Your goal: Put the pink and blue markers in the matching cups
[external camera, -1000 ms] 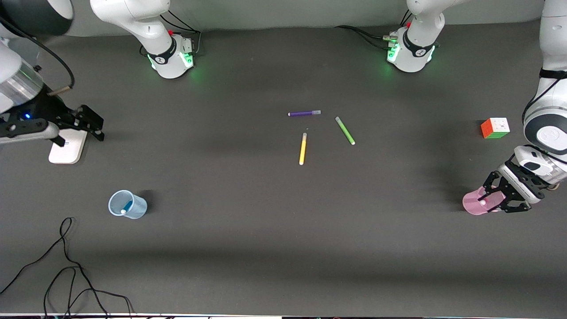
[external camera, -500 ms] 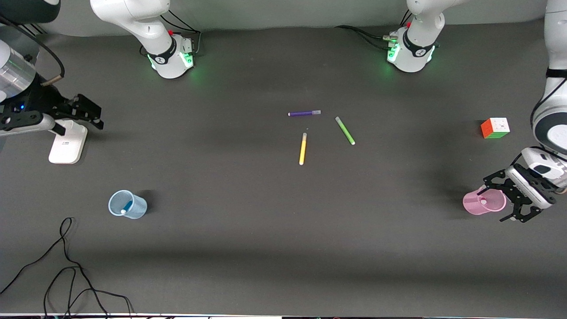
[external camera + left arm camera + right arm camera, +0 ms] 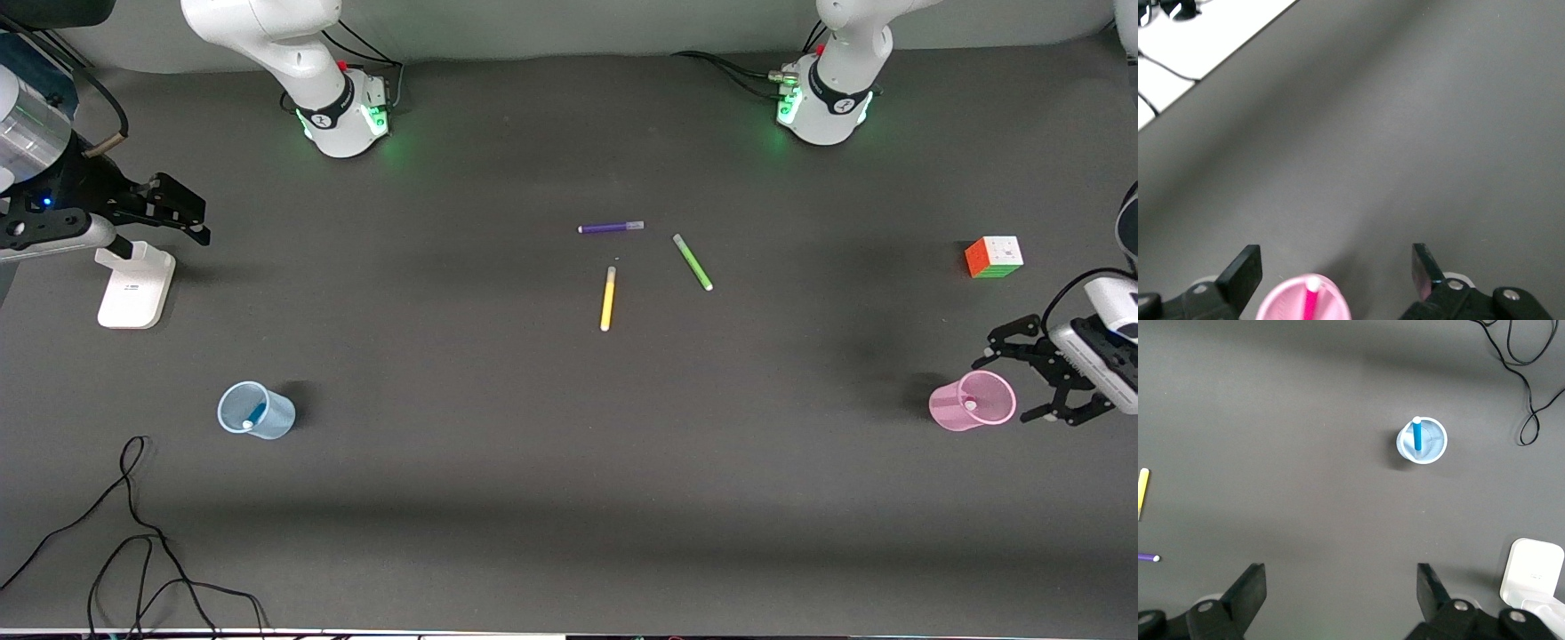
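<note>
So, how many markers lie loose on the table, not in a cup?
3, grouped mid-table: the purple marker nearest the bases, the green marker toward the left arm's end, the yellow marker nearest the front camera.

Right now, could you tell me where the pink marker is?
The pink marker stands in the pink cup at the left arm's end, beside the open left gripper.

- The left gripper [image 3: 1036, 378] is at the left arm's end of the table, its 2 black fingers [image 3: 1245, 268] spread wide with nothing between them
- The right gripper [image 3: 182, 213] is raised at the right arm's end, fingers [image 3: 1253, 585] spread wide and empty
- Both wrist cameras look down past the fingertips
</note>
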Controlling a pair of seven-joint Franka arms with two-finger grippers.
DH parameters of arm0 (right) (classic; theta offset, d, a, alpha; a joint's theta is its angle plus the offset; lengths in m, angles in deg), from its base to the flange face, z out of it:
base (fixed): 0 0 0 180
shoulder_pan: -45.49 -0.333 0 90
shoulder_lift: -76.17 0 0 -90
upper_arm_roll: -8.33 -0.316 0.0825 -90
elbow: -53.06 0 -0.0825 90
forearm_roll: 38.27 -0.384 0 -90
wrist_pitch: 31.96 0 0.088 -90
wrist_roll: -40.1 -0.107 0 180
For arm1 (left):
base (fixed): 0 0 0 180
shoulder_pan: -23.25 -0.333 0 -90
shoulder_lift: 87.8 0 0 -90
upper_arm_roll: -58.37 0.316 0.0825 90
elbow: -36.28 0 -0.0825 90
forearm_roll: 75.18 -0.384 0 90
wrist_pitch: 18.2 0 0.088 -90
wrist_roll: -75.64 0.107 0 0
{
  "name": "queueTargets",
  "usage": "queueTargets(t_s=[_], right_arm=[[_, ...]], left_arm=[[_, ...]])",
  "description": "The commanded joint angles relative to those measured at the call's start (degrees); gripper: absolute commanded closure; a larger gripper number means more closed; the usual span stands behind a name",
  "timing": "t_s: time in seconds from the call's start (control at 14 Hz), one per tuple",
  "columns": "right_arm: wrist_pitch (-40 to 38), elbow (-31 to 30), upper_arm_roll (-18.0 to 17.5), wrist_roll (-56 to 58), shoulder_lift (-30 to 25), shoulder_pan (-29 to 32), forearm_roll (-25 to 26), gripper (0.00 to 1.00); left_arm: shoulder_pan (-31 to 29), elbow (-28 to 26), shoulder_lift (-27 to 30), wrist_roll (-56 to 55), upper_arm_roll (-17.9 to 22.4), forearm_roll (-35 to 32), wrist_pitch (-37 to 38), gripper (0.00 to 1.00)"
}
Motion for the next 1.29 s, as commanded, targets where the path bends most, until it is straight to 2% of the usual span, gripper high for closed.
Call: queueTargets(t_s=[0.0, 0.14, 0.29, 0.57, 0.79, 0.93, 1.07, 1.21], right_arm=[[-0.3, 1.3, -0.5, -0.1, 0.8, 0.6, -0.9, 0.0], [0.2, 1.4, -0.5, -0.1, 0.8, 0.5, -0.7, 0.0], [1.0, 1.4, -0.6, -0.1, 0.9, 0.5, -0.7, 0.0], [0.7, 2.0, -0.6, 0.0, 1.3, 0.4, -0.4, 0.0], [0.6, 2.4, -0.6, 0.0, 1.5, 0.1, -0.4, 0.0], [0.5, 2.3, -0.6, -0.1, 1.4, 0.0, -0.3, 0.0], [0.3, 2.3, -0.6, -0.2, 1.5, 0.2, -0.3, 0.0], [0.3, 2.3, -0.6, -0.3, 1.5, 0.2, -0.7, 0.0]], left_arm=[[2.2, 0.7, 5.8, -18.2, -0.2, -9.0, 6.4, 0.0], [4.0, 3.5, 8.6, -32.7, -0.2, -15.4, 15.0, 0.0], [5.6, 6.4, 10.1, -45.7, -0.2, -17.0, 24.2, 0.0], [8.5, 6.9, 13.5, -59.2, -0.2, -21.2, 31.6, 0.0], [13.5, 7.6, 15.7, -72.7, -0.3, -23.2, 35.7, 0.0], [16.8, 11.7, 15.1, -80.6, -0.5, -24.4, 40.8, 0.0], [18.3, 14.9, 14.2, -82.1, -1.2, -27.3, 45.5, 0.0], [18.7, 15.0, 14.1, -82.2, -1.4, -28.3, 46.0, 0.0]])
